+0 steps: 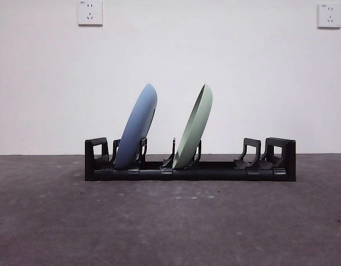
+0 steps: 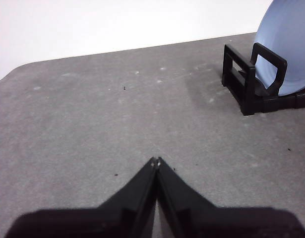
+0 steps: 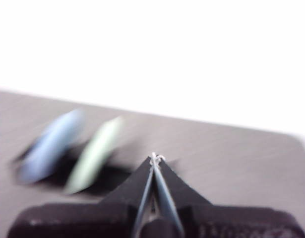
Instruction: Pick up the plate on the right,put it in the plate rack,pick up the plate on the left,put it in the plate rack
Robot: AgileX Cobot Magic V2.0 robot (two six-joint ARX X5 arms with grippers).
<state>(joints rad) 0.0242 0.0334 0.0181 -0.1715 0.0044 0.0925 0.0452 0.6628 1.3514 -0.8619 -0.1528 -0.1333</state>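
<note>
The long black plate rack [image 1: 214, 168] lies across the middle of the grey table. A blue plate [image 1: 137, 127] leans on edge in its left slots, and a pale green plate [image 1: 194, 127] leans the same way near its middle. My left gripper [image 2: 156, 160] is shut and empty over bare table, well off the rack's left end [image 2: 240, 79], where the blue plate [image 2: 291, 44] shows. My right gripper [image 3: 154, 157] is shut and empty; its blurred view shows the blue plate [image 3: 50, 145] and the green plate [image 3: 95, 153] at a distance. Neither arm appears in the front view.
The rack's right-hand slots [image 1: 250, 155] hold nothing. A white wall with two sockets [image 1: 90, 12] stands behind the table. The table's rounded corner [image 2: 18, 69] lies beyond my left gripper.
</note>
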